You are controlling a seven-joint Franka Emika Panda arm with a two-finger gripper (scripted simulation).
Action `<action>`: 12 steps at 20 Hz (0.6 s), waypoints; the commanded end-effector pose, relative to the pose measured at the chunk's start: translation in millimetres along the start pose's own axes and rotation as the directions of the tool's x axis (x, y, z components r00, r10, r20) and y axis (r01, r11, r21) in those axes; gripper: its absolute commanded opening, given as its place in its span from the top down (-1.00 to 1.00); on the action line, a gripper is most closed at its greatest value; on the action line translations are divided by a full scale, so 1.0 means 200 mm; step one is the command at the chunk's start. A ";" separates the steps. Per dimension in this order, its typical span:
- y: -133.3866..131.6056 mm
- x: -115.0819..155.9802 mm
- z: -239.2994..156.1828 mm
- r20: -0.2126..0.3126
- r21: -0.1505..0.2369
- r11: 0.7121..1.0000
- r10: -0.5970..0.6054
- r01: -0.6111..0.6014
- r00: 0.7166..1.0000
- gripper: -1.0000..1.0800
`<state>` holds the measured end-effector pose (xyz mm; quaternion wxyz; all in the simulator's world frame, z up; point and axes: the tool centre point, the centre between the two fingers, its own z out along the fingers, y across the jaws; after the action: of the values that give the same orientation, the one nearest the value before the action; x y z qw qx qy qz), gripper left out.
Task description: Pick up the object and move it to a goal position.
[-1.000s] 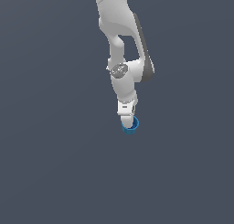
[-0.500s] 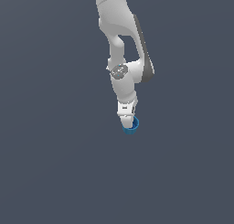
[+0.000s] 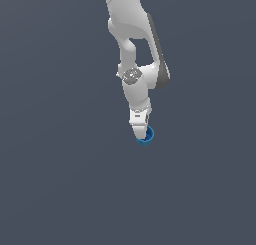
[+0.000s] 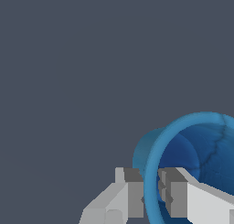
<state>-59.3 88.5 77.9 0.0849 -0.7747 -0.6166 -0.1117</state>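
My fingers [image 4: 132,195] pinch the rim of the blue cup [image 4: 192,150], one pad outside its wall, the other inside its hollow. Around the cup lies plain grey floor [image 4: 68,81].

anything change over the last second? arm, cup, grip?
A slight change. The white gripper has moved a little right and up in the picture, arm shifted slightly with it, with the small blue hollow cup at its tip. In the wrist view one finger sits outside the cup's rim and the other inside, closed on the wall.
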 end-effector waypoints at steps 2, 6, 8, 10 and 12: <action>-0.03 0.04 -0.05 0.001 -0.002 1.000 -0.002 0.002 1.000 1.00; -0.08 0.11 -0.12 0.003 -0.001 1.000 -0.003 0.003 1.000 1.00; -0.11 0.16 -0.17 0.004 0.000 1.000 -0.003 0.003 1.000 1.00; -0.14 0.20 -0.22 0.005 0.000 1.000 -0.003 0.003 1.000 1.00; -0.18 0.25 -0.27 0.006 0.000 1.000 -0.004 0.004 1.000 1.00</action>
<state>-83.1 122.6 133.1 0.0841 -0.7740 -0.6180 -0.1088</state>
